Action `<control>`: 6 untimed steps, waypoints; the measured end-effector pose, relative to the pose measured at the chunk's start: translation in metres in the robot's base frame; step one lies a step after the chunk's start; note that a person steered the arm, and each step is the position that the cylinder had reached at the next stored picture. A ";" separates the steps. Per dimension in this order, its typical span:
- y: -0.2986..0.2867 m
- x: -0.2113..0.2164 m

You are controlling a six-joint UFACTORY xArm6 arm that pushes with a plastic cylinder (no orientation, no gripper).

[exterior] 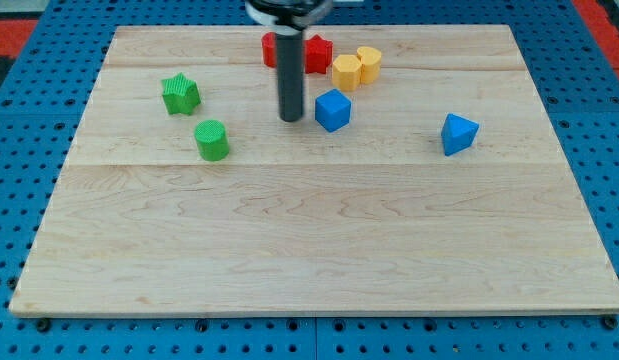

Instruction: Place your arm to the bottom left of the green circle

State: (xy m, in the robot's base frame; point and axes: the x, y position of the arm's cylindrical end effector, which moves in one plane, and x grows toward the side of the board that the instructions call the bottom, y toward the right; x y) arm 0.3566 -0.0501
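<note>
The board [319, 250], a pale wooden top on a blue pegboard [19, 150], served as the only holder, and it carried all the blocks in its upper half.

The rod [290, 75] stood upright, coming down from the view's top, and my tip [291, 120] rested on the wood. There was no hand to spread or pinch; the rod ended plain and touched no block.

The green circle [212, 139] lay to the tip's left and a little below it, well apart. So the tip sat to the circle's upper right, not its bottom left. The green star [180, 94] lay farther left and above the tip. A blue cube [332, 109] sat just beside the tip on its right, not touching it. A second blue block [458, 133], wedge-like, lay well off to the right. Above the tip, a red block [270, 50] showed at the rod's left, partly hidden behind it, and a red star [317, 53] at its right. Two yellow blocks touched each other up and to the right: a hexagon [347, 72] and a heart [368, 62].

Counted: two green, two blue, two red, two yellow, eight in all.
</note>
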 end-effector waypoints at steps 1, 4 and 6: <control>0.012 -0.017; 0.113 -0.008; -0.011 0.003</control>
